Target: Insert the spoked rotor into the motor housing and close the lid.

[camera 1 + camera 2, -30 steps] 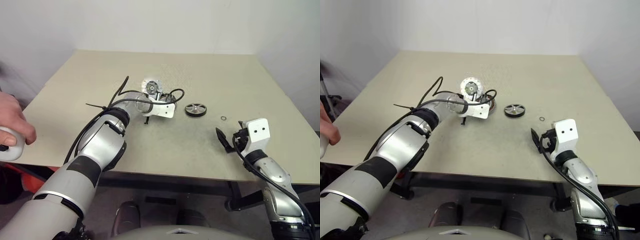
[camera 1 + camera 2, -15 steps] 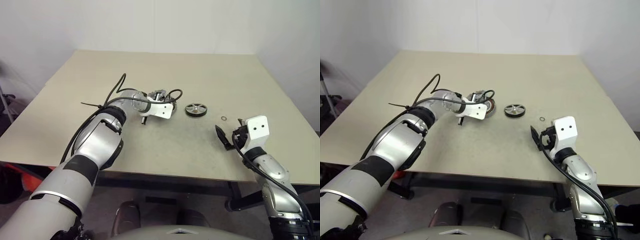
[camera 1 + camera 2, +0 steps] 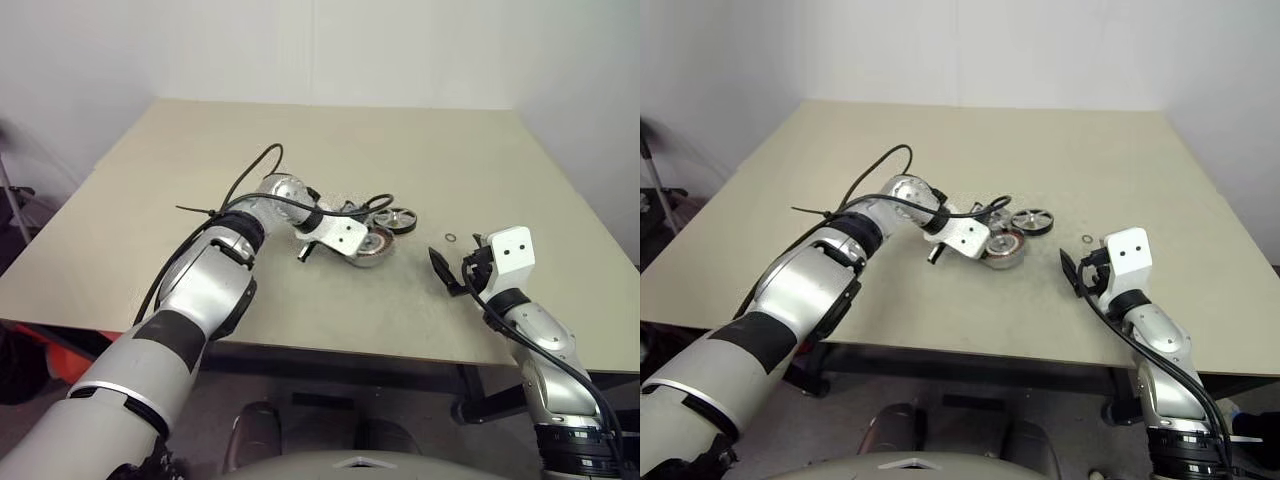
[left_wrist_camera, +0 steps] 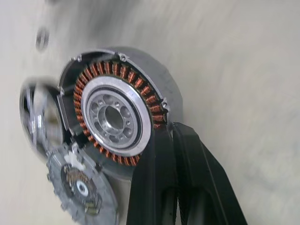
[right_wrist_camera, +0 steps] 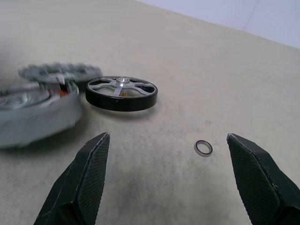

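Two grippers, left gripper (image 4: 174,140) clamped on motor housing (image 4: 115,110) rim, right gripper (image 5: 176,180) wide open, spoked rotor (image 5: 121,93) ahead.

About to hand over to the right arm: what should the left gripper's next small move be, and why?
Probably settle the motor housing flat, windings up, and let go. The left gripper is shut on its rim and it looks tilted, while the spoked rotor lies just beside it, free.

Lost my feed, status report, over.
Left gripper shut on grey copper-wound motor housing rim. Right gripper open, empty. Silver spoked rotor on table, uninserted. Small ring nearby.
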Robot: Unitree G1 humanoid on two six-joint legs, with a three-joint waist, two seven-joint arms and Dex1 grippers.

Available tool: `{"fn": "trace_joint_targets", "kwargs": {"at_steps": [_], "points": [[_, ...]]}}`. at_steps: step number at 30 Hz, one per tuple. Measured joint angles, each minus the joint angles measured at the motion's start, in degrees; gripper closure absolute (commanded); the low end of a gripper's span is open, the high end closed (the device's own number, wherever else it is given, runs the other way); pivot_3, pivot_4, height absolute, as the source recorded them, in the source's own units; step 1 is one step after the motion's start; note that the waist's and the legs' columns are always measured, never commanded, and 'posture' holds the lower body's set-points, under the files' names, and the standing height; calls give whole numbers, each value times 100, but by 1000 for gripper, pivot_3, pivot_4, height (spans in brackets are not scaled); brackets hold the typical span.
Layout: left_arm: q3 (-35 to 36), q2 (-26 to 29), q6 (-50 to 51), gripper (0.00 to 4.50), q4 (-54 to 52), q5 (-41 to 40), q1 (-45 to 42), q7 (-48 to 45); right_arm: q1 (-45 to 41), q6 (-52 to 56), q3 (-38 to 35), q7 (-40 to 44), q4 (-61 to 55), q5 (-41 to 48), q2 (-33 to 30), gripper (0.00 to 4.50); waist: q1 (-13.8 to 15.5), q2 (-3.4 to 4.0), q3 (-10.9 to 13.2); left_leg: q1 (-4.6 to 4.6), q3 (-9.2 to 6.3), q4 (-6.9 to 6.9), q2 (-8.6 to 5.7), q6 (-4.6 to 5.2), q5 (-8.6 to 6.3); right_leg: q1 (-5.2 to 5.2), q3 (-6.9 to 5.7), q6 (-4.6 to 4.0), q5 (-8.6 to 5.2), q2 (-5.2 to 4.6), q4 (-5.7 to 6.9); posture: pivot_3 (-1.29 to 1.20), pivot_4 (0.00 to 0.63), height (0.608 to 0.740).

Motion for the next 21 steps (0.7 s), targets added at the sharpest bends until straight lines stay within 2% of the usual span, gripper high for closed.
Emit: {"fn": "trace_joint_targets", "kwargs": {"at_steps": [8,21], "points": [[1,30,-478,4475,-196,-276,337,-813,-7,-10,-1,-5,16,-21,-16,0,-11,1,-1,9,2,0,1,-1,2,0,4,0,0,1,8,0,0,740],[-383,854,-1144,4475,-396,-122,471,-924,-268,-104,9,51,369,-48,-22,0,-29,3,-2,26,5,0,6,-7,5,6,9,0,0,7,16,0,0,740]]}}
